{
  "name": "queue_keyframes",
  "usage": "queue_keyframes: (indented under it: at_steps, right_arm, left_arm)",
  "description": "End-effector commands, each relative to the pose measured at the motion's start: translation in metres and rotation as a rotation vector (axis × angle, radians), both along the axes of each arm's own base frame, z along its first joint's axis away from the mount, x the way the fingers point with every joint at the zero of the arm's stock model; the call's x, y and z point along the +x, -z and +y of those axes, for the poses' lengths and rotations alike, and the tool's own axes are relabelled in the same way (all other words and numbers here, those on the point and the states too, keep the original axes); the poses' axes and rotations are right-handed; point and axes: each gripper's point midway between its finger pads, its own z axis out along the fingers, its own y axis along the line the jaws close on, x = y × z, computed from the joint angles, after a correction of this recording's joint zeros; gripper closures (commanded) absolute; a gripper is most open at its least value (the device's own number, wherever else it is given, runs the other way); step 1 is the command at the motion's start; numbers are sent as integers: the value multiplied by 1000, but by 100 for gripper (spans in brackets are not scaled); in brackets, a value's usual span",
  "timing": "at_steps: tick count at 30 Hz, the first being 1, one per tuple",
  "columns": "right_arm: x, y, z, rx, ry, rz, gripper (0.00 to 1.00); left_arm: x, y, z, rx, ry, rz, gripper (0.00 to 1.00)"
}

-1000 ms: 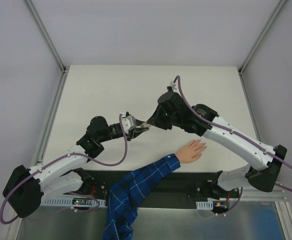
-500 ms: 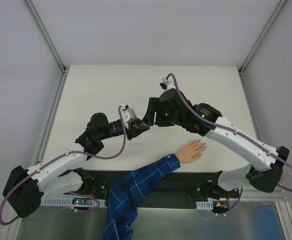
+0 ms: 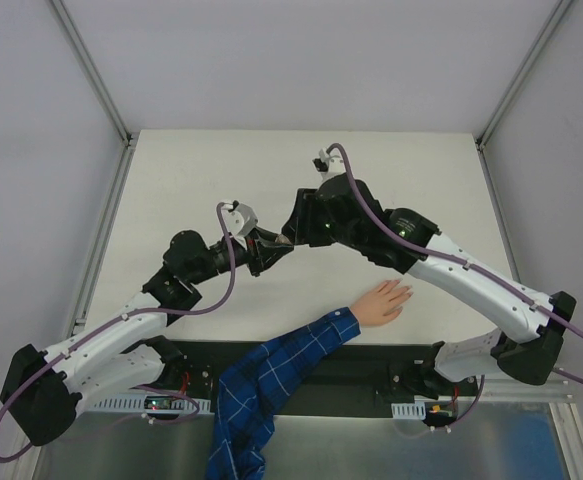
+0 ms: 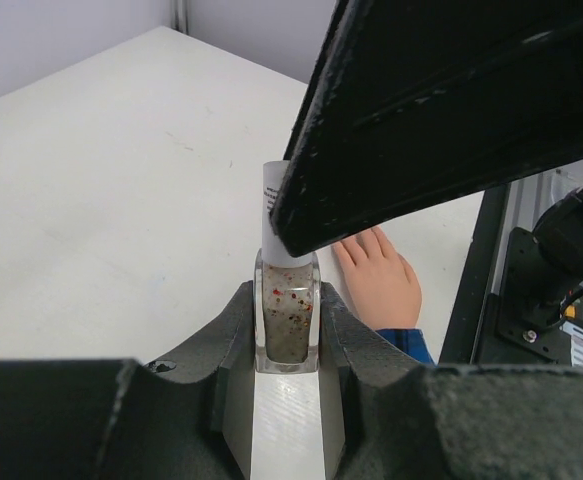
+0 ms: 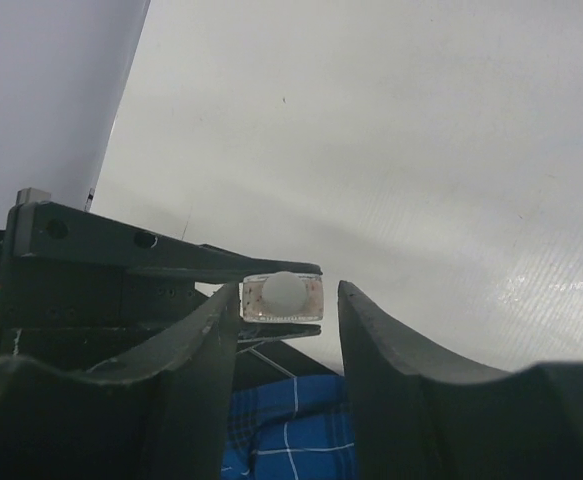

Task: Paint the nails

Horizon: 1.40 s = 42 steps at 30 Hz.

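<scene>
My left gripper [image 3: 269, 250] is shut on a small clear nail polish bottle [image 4: 288, 318] with red and dark glitter and a white cap [image 4: 274, 203]. My right gripper [image 3: 291, 234] is open, end-on to the cap [image 5: 284, 291], with its fingers [image 5: 391, 340] on either side and a gap showing on the right. The pale hand [image 3: 383, 302] with the blue plaid sleeve [image 3: 291, 365] lies flat near the table's front edge, to the right of both grippers. It also shows in the left wrist view [image 4: 381, 280]. Its nails are too small to make out.
The white table [image 3: 211, 180] stretches behind and to both sides of the arms. A black strip [image 3: 371, 365] with the arm bases runs along the near edge. Metal frame posts [image 3: 91, 70] stand at the back corners.
My left wrist has rolled and shifted a little left and back with the bottle. My right gripper has followed it left and now straddles the cap.
</scene>
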Motion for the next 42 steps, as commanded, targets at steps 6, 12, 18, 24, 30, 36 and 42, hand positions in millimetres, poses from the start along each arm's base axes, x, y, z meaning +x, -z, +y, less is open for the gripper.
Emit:
queue_keyframes:
  at_steps: [6, 12, 18, 24, 30, 36, 42]
  right_arm:
    - [12, -9, 25, 56, -11, -37, 68]
    - [5, -5, 22, 72, -26, -43, 97]
    - [-6, -2, 19, 28, -232, -205, 99]
    - [-73, -12, 32, 459, -865, -337, 100]
    - [-88, -33, 26, 552, -948, -361, 100]
    - [-65, -29, 19, 476, -742, -315, 92]
    - [-36, -14, -1, 240, -428, -227, 44]
  left_arm:
    - [-5, -28, 3, -81, -9, -73, 100]
    - [-13, -35, 3, -97, 24, -81, 100]
    - [-56, -46, -13, -107, 307, -70, 100]
    - [-100, -60, -19, -179, 683, 15, 100]
    - [-100, -62, -16, -208, 716, 47, 100]
    - [-86, -60, -14, -178, 598, -13, 100]
    - [-51, -49, -6, -110, 332, -57, 100]
